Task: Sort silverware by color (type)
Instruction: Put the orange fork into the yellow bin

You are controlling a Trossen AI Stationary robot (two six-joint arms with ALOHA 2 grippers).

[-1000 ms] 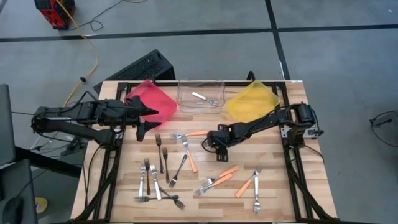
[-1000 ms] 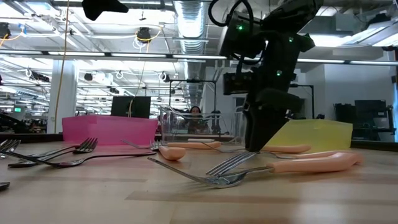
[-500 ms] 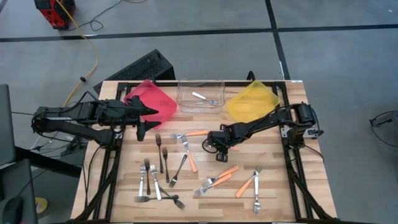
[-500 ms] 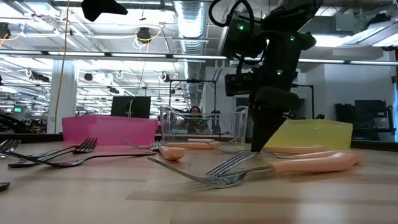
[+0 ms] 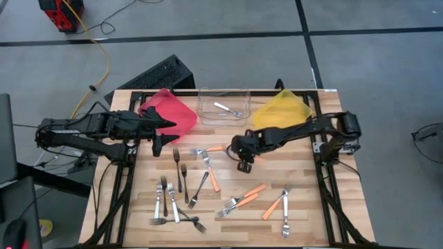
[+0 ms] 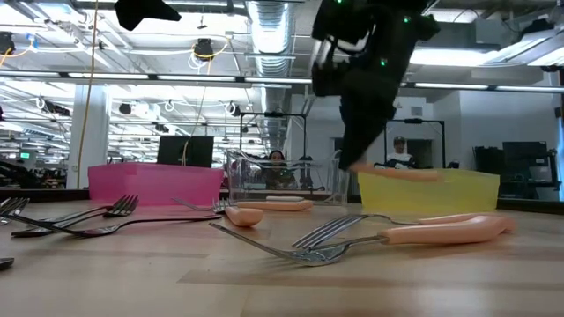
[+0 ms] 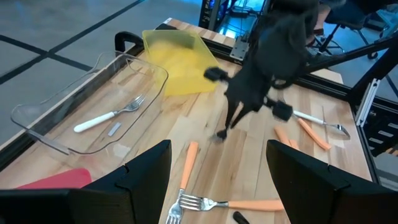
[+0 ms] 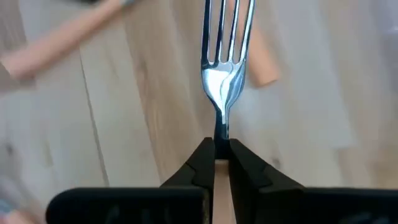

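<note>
With the orange-handled fork (image 8: 222, 74) clamped between the fingers of the right gripper (image 8: 222, 163) and lifted clear of the table (image 5: 304, 169), carry it level to whichever bin you have assigned to its kind; the yellow bin (image 5: 280, 111), just behind the gripper, is the nearest. Keep the fingers closed on the handle until the fork is over the bin, then release from low height so it does not bounce out. The fork has a shiny silver head with four tines and a pale orange handle, gripped close to the neck. Similar forks (image 5: 243, 196) lie loose on the table with dark and plain silver ones. The left gripper (image 5: 158, 135) waits beside the red bin (image 5: 169, 111), fingers apart.
</note>
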